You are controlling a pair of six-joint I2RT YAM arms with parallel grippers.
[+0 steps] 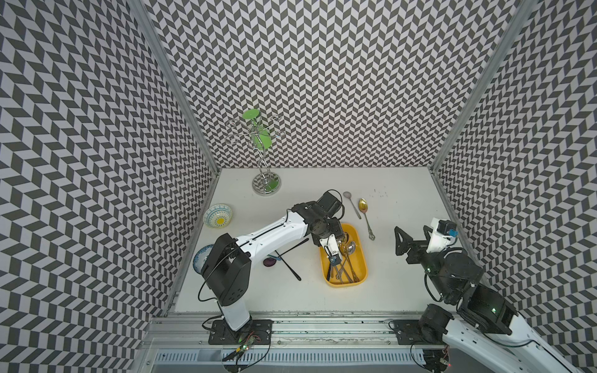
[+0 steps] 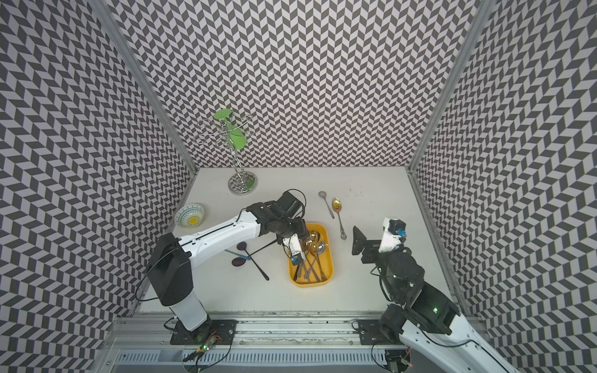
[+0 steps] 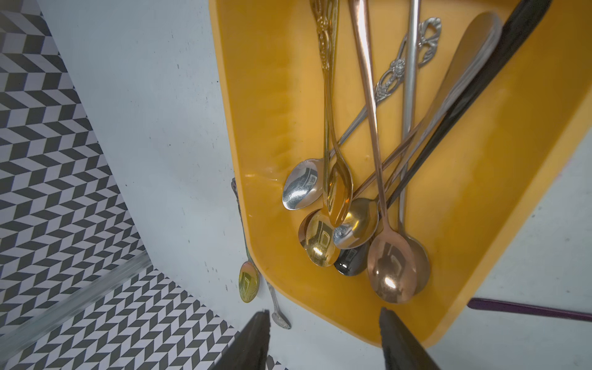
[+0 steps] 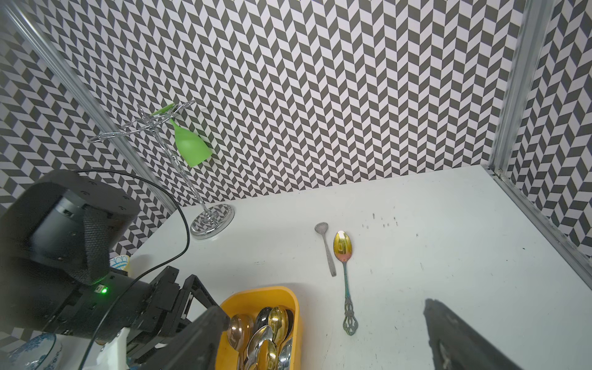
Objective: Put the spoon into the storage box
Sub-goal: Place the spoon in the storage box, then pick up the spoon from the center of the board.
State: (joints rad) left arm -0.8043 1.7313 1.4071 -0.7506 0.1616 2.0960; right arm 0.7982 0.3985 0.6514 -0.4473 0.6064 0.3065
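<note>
The yellow storage box (image 1: 362,262) (image 2: 329,263) (image 3: 272,112) (image 4: 256,296) lies mid-table and holds several spoons, a rose-gold spoon (image 3: 390,275) topmost. My left gripper (image 1: 341,240) (image 2: 307,240) (image 3: 323,315) hangs open over the box's far end, nothing between its fingers. Past the box, a gold spoon (image 1: 363,205) (image 2: 337,204) (image 4: 342,245) and a small silver spoon (image 1: 352,203) (image 4: 326,250) lie on the table. My right gripper (image 1: 403,245) (image 2: 358,242) (image 4: 325,310) stands wide open and empty, right of the box.
Left of the box lie two crossed black spoons (image 1: 292,248) and purple spoons (image 1: 269,260). A patterned bowl (image 1: 218,215) and a blue plate (image 1: 202,256) sit at the left edge. A chrome rack (image 1: 266,184) with a green glass (image 1: 258,135) stands at the back left.
</note>
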